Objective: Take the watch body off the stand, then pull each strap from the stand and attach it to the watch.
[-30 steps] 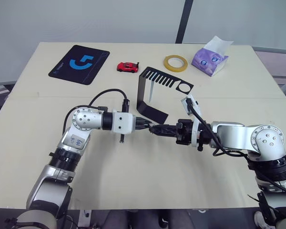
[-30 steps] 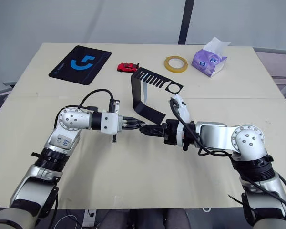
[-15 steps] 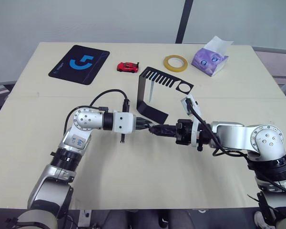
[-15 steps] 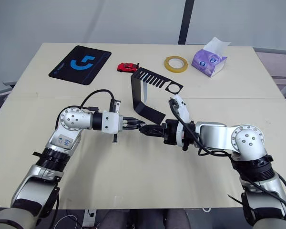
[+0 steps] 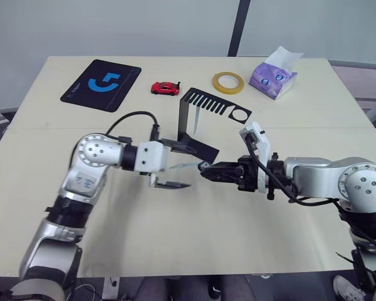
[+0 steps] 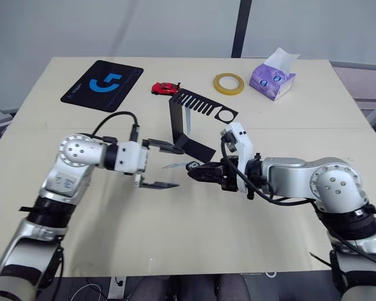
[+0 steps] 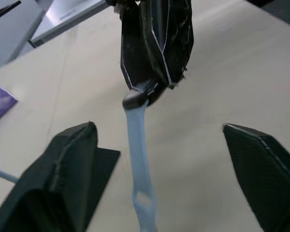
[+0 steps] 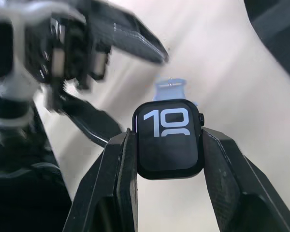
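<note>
The left gripper, which half a second before had been closed against the right gripper's tips at the watch, had let go and drawn back, its fingers now spread wide apart. The right gripper remained clamped on the watch body, held above the middle of the table, just in front of the stand's foot. One strap hung from the watch body's edge toward the left gripper, free of any grip, so that strap appeared to be seated and the first attachment looked done. The stand stood a little behind, toward the far edge, and a pale strip under its comb top may have been the second strap, though I could not tell for certain. That would be the next piece to pull and fit
</note>
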You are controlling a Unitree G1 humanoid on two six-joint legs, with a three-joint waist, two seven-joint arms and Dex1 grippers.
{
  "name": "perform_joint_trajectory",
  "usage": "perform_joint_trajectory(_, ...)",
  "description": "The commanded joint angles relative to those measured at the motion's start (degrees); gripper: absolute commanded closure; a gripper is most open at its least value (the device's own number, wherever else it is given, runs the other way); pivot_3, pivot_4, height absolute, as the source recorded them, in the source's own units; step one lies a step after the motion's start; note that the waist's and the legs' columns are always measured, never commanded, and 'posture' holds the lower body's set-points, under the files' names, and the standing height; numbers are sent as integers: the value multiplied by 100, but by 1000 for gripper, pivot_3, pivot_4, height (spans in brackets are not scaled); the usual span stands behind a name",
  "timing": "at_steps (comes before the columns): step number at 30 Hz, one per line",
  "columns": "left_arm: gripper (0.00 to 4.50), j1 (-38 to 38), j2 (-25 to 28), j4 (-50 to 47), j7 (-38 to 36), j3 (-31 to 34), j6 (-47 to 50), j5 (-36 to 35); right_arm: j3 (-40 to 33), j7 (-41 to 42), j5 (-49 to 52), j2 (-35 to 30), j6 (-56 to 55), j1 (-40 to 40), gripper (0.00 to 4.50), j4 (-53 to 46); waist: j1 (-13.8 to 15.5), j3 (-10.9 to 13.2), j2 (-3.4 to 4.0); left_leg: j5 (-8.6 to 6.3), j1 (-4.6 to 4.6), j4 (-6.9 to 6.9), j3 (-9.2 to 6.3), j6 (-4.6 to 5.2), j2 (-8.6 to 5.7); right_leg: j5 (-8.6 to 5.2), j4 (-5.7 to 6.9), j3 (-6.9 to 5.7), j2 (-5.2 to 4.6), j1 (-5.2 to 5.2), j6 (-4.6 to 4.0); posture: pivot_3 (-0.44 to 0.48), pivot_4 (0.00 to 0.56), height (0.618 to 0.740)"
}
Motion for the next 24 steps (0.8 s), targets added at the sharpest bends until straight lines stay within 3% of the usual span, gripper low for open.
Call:
perform_joint_trajectory(1,91,-100,487,-610,-457,280,1488,-977,200,1659,-1767,-605,-667,71,2968,-1055,10,2,2,0,-1,0,0,0,-2,0,0,1,1,-1,0,0,150,738)
perform_joint_trajectory(5,91,-359,636,-627,-553,335,2251,-1338,613,3254,-3683,-1117,-2023,386,2968,-1510,68,2,1,-6,-3,8,-7,10,-11,4,-10,-1,2,8,8,0,150,738)
perform_joint_trajectory(10,91,-343,605,-516,-605,294,2086,-1135,804,4396,-5232,-1357,-3336,822,2968,-1481,76,5,-3,-9,-4,14,5,16,-21,9,-13,5,2,7,18,0,150,738)
perform_joint_trajectory(24,91,7,605,-702,-650,259,1667,-902,401,4862,-5670,-894,-3121,1023,2968,-1243,92,5,-3,-12,-4,38,4,11,-14,9,1,2,6,10,17,0,150,738)
